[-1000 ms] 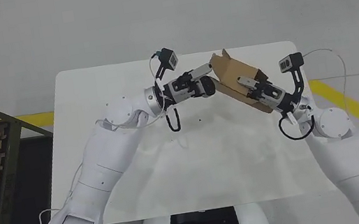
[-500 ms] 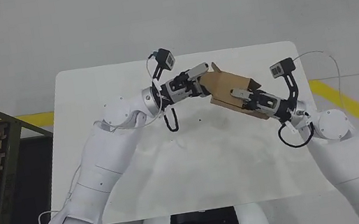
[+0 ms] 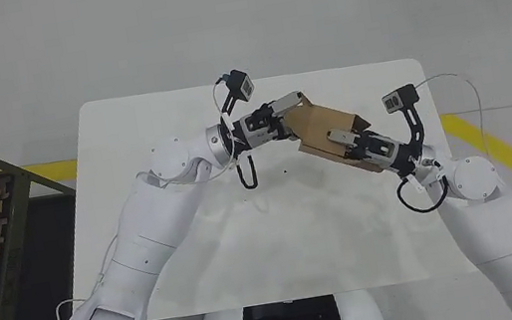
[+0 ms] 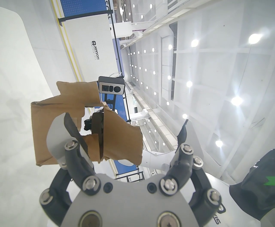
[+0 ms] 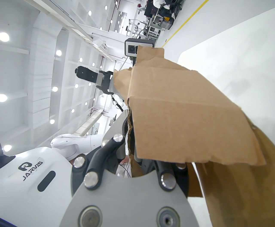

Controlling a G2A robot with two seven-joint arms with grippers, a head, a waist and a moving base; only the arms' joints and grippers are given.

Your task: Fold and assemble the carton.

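Top view, starting at my left: my left gripper is stretched out over the far half of the white rectangular table, right at the far-left end of the brown cardboard carton. Its fingers stand well apart. In the left wrist view one finger lies against a loose flap at the carton's ragged open end, while the other finger touches nothing.

The carton hangs between my two grippers over the far right part of the table. Its long axis runs on a slant, from the far left end by my left gripper to the nearer right end at my right one. The open, flapped end points toward my left gripper.

Farther right, my right gripper is clamped on the carton's other end. In the right wrist view a broad cardboard panel lies over that gripper, with one finger showing beside the carton's edge.
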